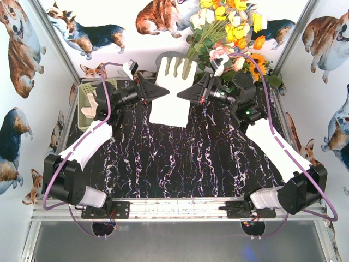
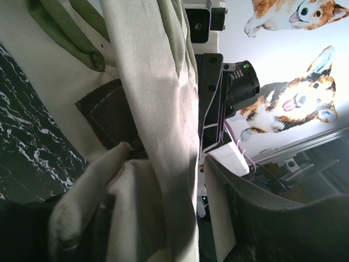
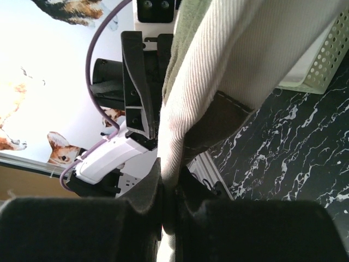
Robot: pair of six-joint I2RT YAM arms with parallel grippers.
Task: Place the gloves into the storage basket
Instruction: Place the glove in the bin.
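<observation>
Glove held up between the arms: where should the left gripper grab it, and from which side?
Take the glove at its left edge near the palm, level with where the right gripper pinches the opposite edge. Bring the left gripper in sideways from the left: the fabric hangs flat, so its thin edge should slip between the jaws.

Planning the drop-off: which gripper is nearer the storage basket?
Left. The left gripper is at the raised glove, on its left edge, the storage basket side; the right gripper sits at the glove's opposite edge, farther from the basket.
</observation>
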